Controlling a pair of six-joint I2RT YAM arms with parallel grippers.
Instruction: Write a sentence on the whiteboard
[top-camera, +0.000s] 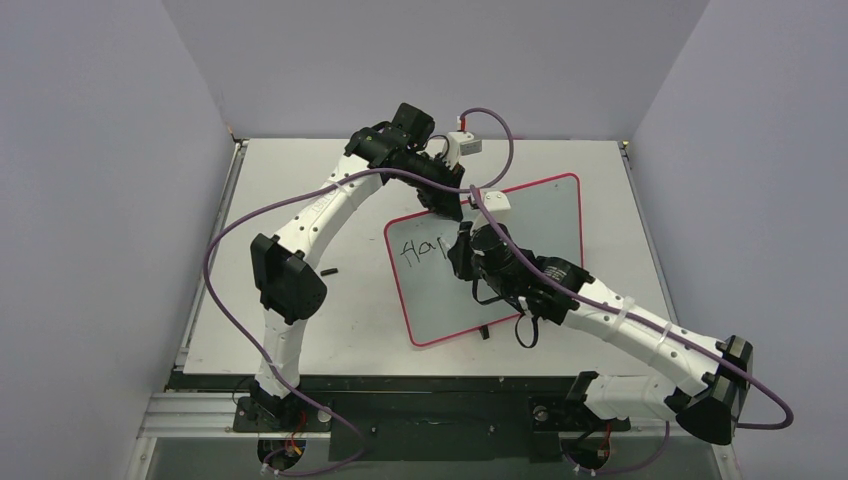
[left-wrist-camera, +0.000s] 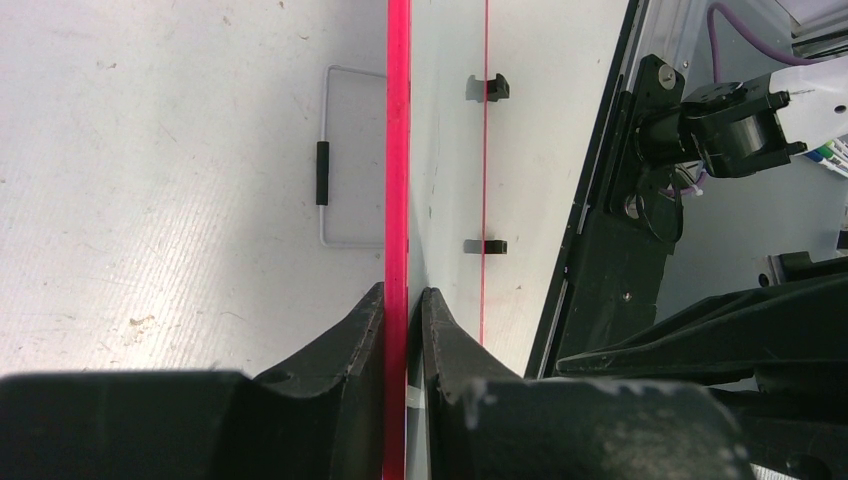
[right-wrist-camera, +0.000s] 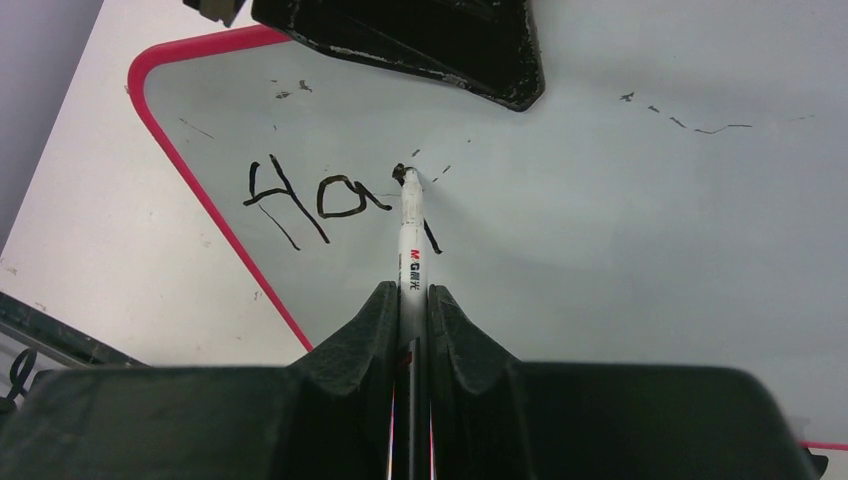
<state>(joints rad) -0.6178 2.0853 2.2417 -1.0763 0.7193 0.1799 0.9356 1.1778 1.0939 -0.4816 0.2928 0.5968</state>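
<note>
Bottom centre of the right wrist view, our right end effector (right-wrist-camera: 409, 300) is pinching the marker (right-wrist-camera: 410, 235), tip down on the whiteboard (right-wrist-camera: 620, 250). The board sits skewed in the middle of the top view, on the desk (top-camera: 290, 190). Just left of the tip, the sentence (right-wrist-camera: 320, 195) reads about "Ha" plus the start of a third letter, so we'd say most of it is left to write. Further up, the left end effector (left-wrist-camera: 405, 300) is clamped on the red rim (left-wrist-camera: 398, 150) and nothing else.

Our worry: press too hard and the board pivots around that one pinch, or the thin marker twists in the grip and the letters wobble. The line also passes close below the left end effector at the top of the frame, so the two could bump.
</note>
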